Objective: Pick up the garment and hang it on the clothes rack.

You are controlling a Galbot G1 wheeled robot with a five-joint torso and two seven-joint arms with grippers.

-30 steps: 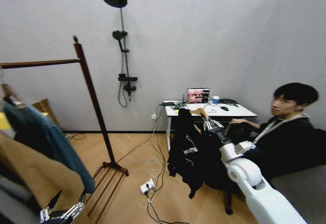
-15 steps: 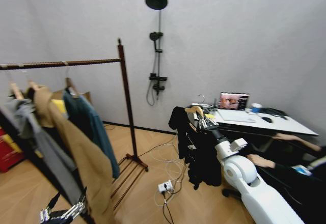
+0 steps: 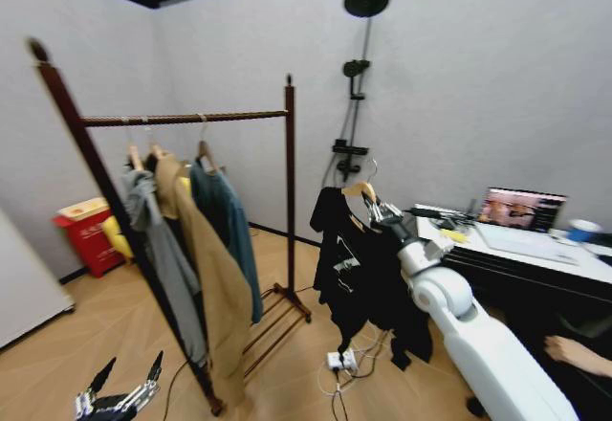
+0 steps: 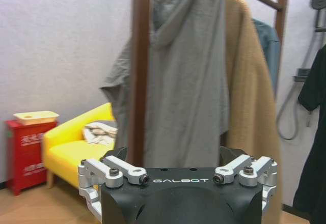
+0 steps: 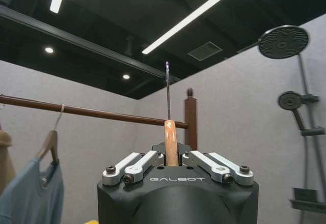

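Black top carried on a hanger, just short of the rack.

Tall reddish-brown wooden clothes rack (image 3: 289,201), bare rail end free; soft black short-sleeved garment (image 3: 359,268) beside that end post, hanging limp, probably light and floppy, best held by the rigid wooden hanger (image 3: 360,189); right gripper (image 3: 381,212) clamped on the hanger; left gripper (image 3: 119,404) splayed, low before the rack.

Garment (image 3: 368,282): its collar hides most of the wooden hanger (image 3: 360,189). Clothes rack (image 3: 289,167): the near post covers part of the hung clothes. Left gripper (image 3: 117,400): cut by the head view's bottom edge.
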